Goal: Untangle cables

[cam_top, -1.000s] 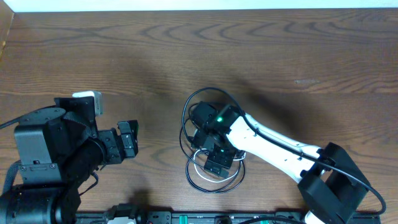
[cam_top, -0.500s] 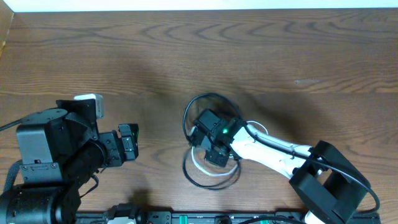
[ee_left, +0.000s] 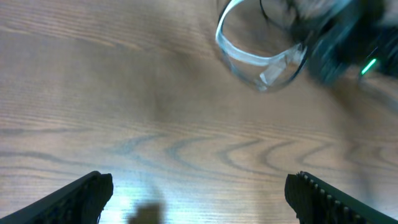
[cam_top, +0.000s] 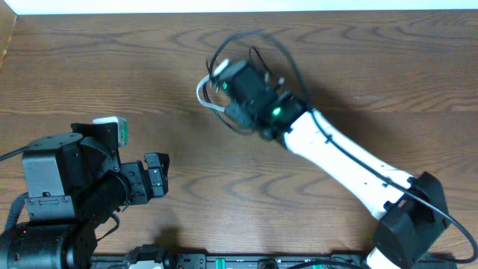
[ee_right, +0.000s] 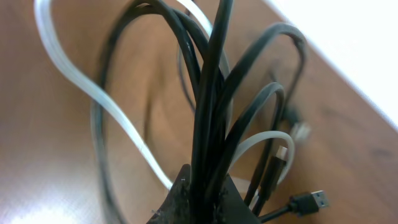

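Note:
The cables (cam_top: 211, 61) hang as a bundle of black loops and one white loop from my right gripper (cam_top: 230, 81), raised over the far middle of the table. In the right wrist view the right gripper (ee_right: 202, 198) is shut on several black strands of the cables (ee_right: 208, 93). The white strand (ee_right: 74, 93) and a USB plug (ee_right: 310, 200) dangle loose beside them. My left gripper (cam_top: 157, 176) stands open and empty at the near left. In the left wrist view the left gripper (ee_left: 202, 199) faces bare wood, with the white loop (ee_left: 249, 57) far ahead.
The wooden table (cam_top: 388, 67) runs to a pale far edge (cam_top: 239, 6). The white right arm (cam_top: 336, 153) crosses diagonally from the near right corner. The bulky left arm body (cam_top: 52, 187) fills the near left.
The right gripper closed on the cable bundle near the table's front middle. It then lifted the bundle and swung it away toward the far middle. The left arm stayed put.

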`<state>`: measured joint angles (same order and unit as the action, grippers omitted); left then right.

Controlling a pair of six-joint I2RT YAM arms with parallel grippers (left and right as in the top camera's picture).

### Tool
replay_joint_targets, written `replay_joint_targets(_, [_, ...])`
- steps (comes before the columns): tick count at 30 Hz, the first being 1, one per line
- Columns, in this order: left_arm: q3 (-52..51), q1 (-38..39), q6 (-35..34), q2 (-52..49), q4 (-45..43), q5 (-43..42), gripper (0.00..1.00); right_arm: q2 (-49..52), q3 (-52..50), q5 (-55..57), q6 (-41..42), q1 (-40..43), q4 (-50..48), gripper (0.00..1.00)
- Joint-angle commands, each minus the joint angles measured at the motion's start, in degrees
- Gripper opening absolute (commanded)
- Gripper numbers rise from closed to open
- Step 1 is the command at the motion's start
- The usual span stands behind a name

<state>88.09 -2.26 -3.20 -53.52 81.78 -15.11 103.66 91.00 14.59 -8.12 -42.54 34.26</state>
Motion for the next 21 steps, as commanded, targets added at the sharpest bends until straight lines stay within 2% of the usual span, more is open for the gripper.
replay_joint_targets(1, [0.4, -0.4, -0.3, -0.1, 0.5, -0.5, 0.94, -0.5, 2.3, -0.7, 2.8, 3.7, 0.8, 0.01])
replay_joint_targets(2, [0.4, -0.4, -0.3, -0.1, 0.6, -0.5, 0.94, -0.5, 2.3, -4.1, 3.5, 4.5, 2.0, 0.01])
replay_joint_targets(3, [0.4, -0.4, -0.3, -0.1, 0.5, -0.5, 0.94, -0.3, 2.1, -8.4, 4.1, 5.2, 3.8, 0.1])
replay_joint_targets(5, [0.4, -0.4, -0.3, -0.1, 0.5, -0.5, 0.94, 0.3, 1.7, -16.9, 4.0, 6.2, 8.6, 0.52])
replay_joint_targets(6, [0.4, -0.4, -0.3, -0.1, 0.5, -0.5, 0.94, 0.6, 1.5, -20.6, 3.9, 6.4, 11.7, 0.81])
replay_joint_targets(7, [0.4, -0.4, -0.3, -0.1, 0.4, -0.5, 0.94, 0.8, 1.3, -23.3, 3.5, 6.5, 14.6, 0.98])
replay_joint_targets(10, [0.4, -0.4, -0.3, -0.1, 0.2, -0.5, 0.94, 1.4, 0.9, -26.1, 0.5, 6.1, 22.3, 0.99])
replay_joint_targets(13, [0.4, -0.4, -0.3, -0.1, 0.0, -0.7, 0.94, 1.3, 0.9, -21.1, -0.4, 5.5, 25.1, 0.99])
replay_joint_targets(15, [0.4, -0.4, -0.3, -0.1, 0.2, -1.0, 0.94, 1.3, 0.9, -14.7, 2.5, 5.5, 24.6, 0.99])
replay_joint_targets(19, [0.4, -0.4, -0.3, -0.1, 1.4, -0.9, 0.94, 1.4, 0.9, -1.6, 13.2, 6.8, 22.3, 0.99])
replay_joint_targets(21, [0.4, -0.4, -0.3, -0.1, 1.8, -0.9, 0.94, 1.4, 0.9, -0.3, 17.0, 7.8, 21.5, 0.92])
